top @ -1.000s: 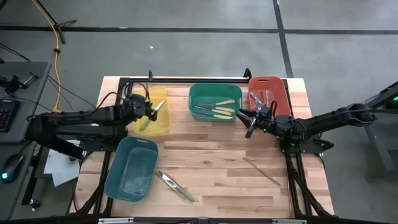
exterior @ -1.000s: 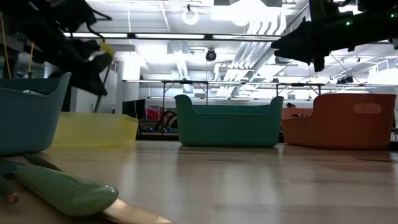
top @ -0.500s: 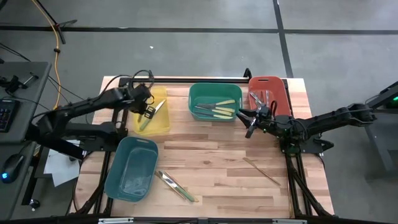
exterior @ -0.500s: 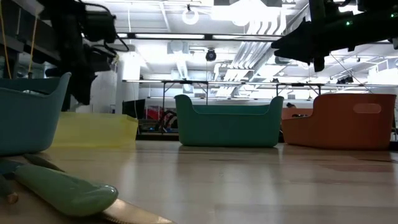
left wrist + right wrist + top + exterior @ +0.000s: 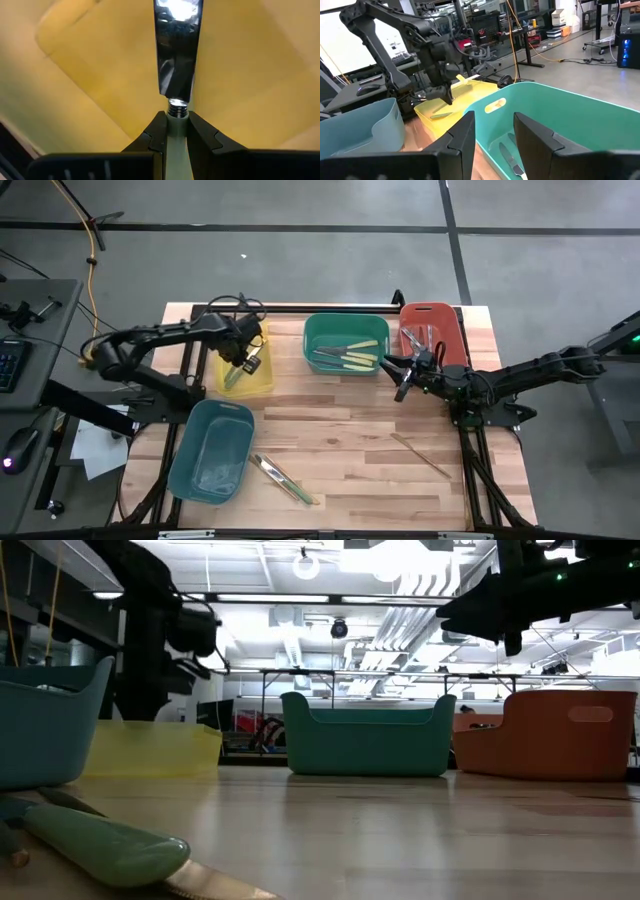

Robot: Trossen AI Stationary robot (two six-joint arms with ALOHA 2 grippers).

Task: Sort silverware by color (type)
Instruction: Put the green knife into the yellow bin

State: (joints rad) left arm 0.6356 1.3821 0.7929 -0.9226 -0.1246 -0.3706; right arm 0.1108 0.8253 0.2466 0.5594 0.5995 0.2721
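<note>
My table (image 5: 340,450) is pale wooden planks, and four rectangular plastic bins with rounded corners stand on it: a light-blue bin (image 5: 211,450) near my left front, a yellow bin (image 5: 262,376) behind it, a green bin (image 5: 322,328) at the back middle, and a red bin (image 5: 446,320) at the back right.

My two arms are dark and jointed. My left gripper (image 5: 246,361) hangs over the yellow bin, its fingers (image 5: 155,134) pinched tight on the pale green handle of a knife (image 5: 176,60), whose flat shiny blade is roughly level above the translucent yellow floor. One more long utensil (image 5: 232,380) with a green handle lies flat in that bin.

My right gripper (image 5: 404,376) hovers between the green and red bins, its fingers (image 5: 462,137) apart with nothing between them.

The rest of the silverware is thin and long. In the green bin I count three or so yellow-handled pieces (image 5: 350,354) lying crosswise (they overlap, so the count is loose). Silver-grey pieces (image 5: 420,338) lie bunched in the red bin; I cannot count them. On the bare wood lie two green-handled utensils (image 5: 282,478) side by side near the light-blue bin, and one slim tan wooden piece (image 5: 420,455) lies slantwise on my right.
</note>
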